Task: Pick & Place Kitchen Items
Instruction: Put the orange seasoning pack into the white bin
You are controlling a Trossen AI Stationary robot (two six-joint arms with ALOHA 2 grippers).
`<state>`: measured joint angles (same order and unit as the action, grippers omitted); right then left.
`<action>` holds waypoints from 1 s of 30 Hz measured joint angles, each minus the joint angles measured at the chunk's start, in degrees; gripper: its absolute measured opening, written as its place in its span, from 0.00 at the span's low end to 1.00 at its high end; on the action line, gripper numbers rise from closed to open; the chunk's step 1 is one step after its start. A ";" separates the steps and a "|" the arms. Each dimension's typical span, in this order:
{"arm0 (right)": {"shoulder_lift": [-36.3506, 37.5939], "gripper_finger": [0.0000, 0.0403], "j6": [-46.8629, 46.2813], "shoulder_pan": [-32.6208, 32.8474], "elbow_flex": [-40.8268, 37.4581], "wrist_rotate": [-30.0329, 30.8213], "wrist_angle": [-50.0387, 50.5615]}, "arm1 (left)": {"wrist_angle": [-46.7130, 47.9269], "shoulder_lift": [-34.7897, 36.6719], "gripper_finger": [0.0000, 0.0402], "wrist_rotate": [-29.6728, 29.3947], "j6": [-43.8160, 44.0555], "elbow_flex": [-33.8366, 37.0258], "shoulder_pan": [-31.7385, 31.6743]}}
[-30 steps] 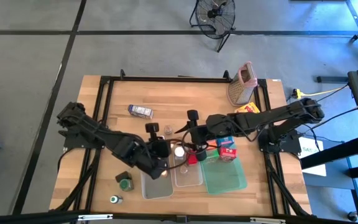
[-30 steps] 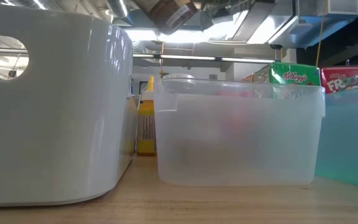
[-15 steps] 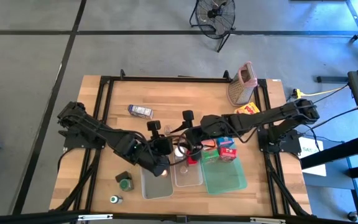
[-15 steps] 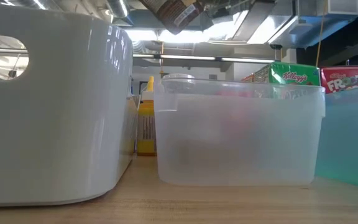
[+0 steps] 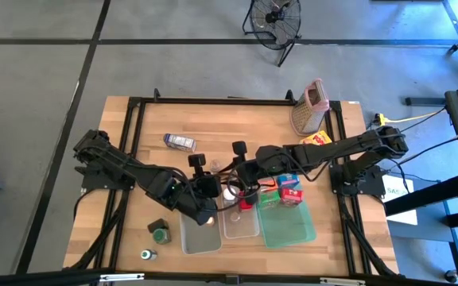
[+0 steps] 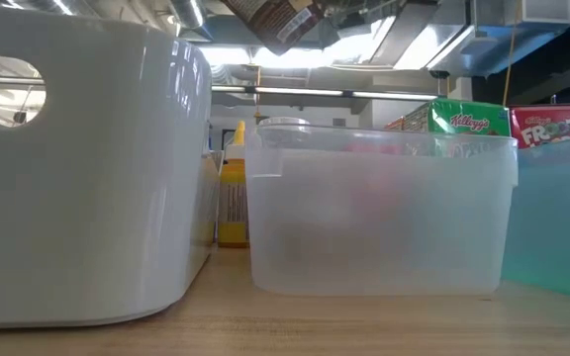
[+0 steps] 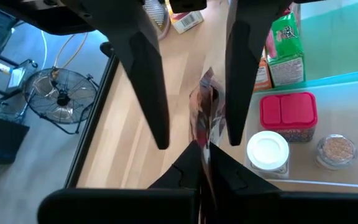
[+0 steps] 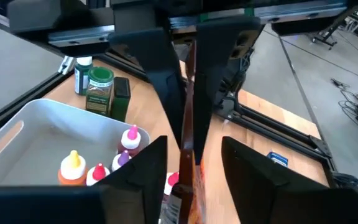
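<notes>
A thin brown printed packet (image 7: 207,106) hangs in the air over the tubs at the table's middle. In the low view the packet (image 6: 283,18) is tilted above the clear tub (image 6: 384,213). My left gripper (image 7: 205,158) is shut on it. My right gripper (image 8: 194,143) comes from the table's right and stands open, one finger on each side of the packet (image 8: 188,106); I see no touch. A red-lidded jar (image 7: 288,112) and a white-capped jar (image 7: 268,151) stand in the clear tub below. My left gripper pinches the packet's near end (image 7: 205,142) between its two shut fingers, coming from the table's left and slanting down. The packet sticks out past the fingertips toward my right gripper, flat sides upright, lifted clear of the table and tubs.
A white tub (image 5: 199,234) holds small squeeze bottles (image 8: 73,165). Next to it are the clear tub (image 5: 241,226) and a green tray (image 5: 289,226), with cartons (image 5: 292,191) at the tray's far end. A green-lidded jar (image 5: 161,235), a blue carton (image 5: 180,142) and the grater (image 5: 309,107) stand around them.
</notes>
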<state>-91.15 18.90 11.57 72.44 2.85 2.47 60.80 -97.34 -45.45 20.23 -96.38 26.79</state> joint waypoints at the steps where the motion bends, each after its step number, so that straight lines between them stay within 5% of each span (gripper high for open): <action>1: 0.00 0.36 0.02 -0.02 0.00 0.00 -0.01 | 0.00 0.00 0.00 0.00 0.00 -0.01 0.00; 30: 0.00 0.02 3.03 -1.44 0.02 -2.93 0.51 | 0.01 0.00 0.00 0.17 0.18 0.00 0.02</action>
<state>-91.15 21.93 10.13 72.47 -0.08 2.98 60.81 -97.34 -45.28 20.40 -96.38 26.81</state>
